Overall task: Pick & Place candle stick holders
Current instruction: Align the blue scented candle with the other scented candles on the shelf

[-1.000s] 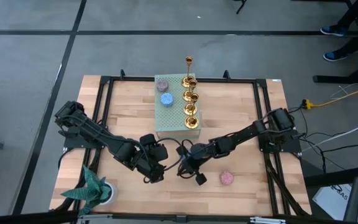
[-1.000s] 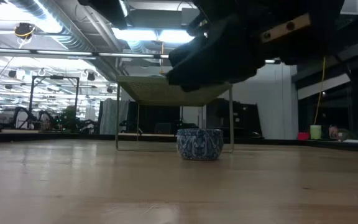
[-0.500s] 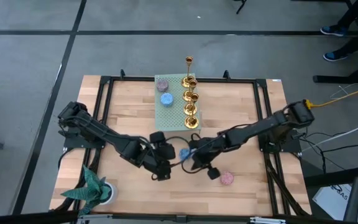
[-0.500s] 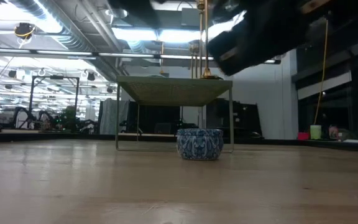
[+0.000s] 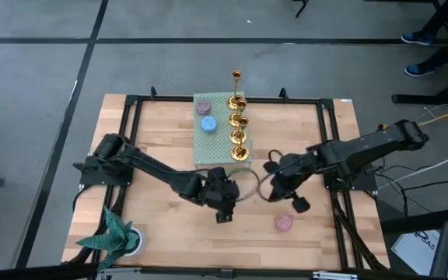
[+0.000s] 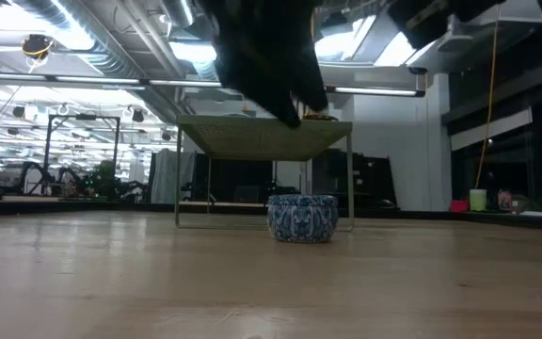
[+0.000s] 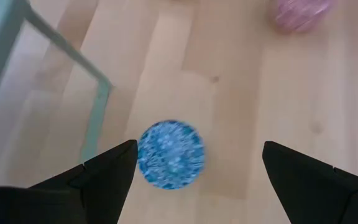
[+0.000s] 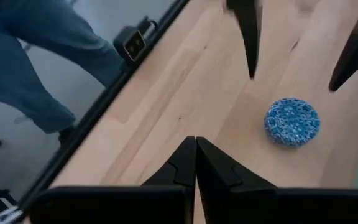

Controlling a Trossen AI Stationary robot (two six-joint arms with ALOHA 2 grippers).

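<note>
Several gold candle stick holders (image 5: 239,124) stand in a row by their bases on a green perforated stand (image 5: 218,140) at the table's far middle; the farthest holder (image 5: 237,78) is taller than the others. My left gripper (image 5: 225,206) hangs open in front of the stand, above a round blue patterned disc (image 7: 169,154) that lies on the table. In the left wrist view (image 7: 199,147) the disc shows near one finger, untouched. My right gripper (image 5: 271,185) is shut and empty to the right of it. The right wrist view (image 8: 196,142) shows the disc (image 8: 292,121) farther off.
A blue disc (image 5: 207,123) and a pink disc (image 5: 203,105) lie on the stand beside the holders. Another pink disc (image 5: 284,223) lies on the table near the front right. A green plant (image 5: 115,237) stands at the near left corner. A person's legs (image 8: 36,68) stand beyond the table edge.
My left gripper has gone toward the table's right edge and now hangs over the blue disc. My right gripper has drawn back toward the right edge, away from the disc. The disc has stayed in place on the table.
</note>
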